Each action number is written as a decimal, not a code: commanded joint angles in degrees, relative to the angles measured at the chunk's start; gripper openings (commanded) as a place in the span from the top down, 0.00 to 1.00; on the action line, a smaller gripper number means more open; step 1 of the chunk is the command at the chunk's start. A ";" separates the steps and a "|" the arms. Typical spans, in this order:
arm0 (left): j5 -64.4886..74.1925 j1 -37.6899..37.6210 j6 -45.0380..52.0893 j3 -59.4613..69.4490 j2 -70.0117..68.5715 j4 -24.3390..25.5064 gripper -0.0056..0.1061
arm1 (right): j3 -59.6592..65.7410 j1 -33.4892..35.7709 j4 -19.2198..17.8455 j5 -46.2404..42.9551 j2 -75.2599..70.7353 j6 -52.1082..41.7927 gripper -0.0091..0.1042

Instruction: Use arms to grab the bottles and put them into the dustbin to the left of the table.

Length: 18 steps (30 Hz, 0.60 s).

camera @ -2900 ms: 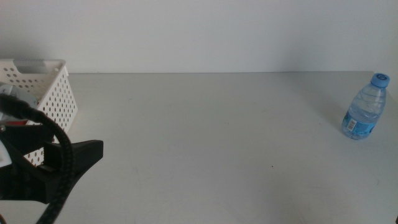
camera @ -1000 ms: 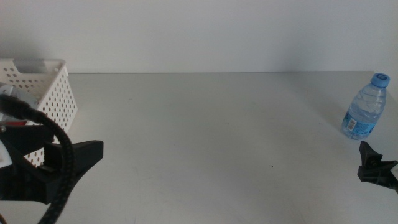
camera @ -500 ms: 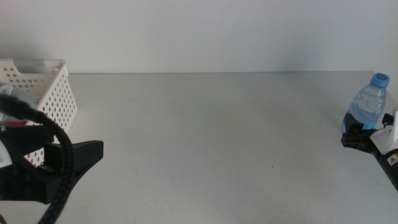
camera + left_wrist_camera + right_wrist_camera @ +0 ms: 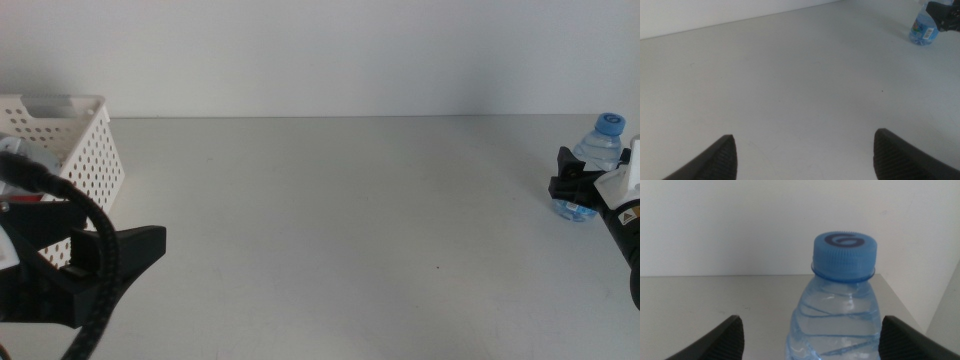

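Blue-capped bottle (image 4: 840, 310) stands between right tool's (image 4: 810, 335) spread jaws.

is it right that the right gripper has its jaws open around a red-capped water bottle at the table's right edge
Not quite: the cap is blue, not red, as the right wrist view shows. The right gripper does have its jaws open around the water bottle at the right edge of the table.
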 commanded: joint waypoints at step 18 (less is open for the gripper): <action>-4.08 -0.45 -0.51 -1.57 -0.04 -0.44 0.11 | -8.60 -1.44 2.36 -4.06 5.22 -3.33 0.31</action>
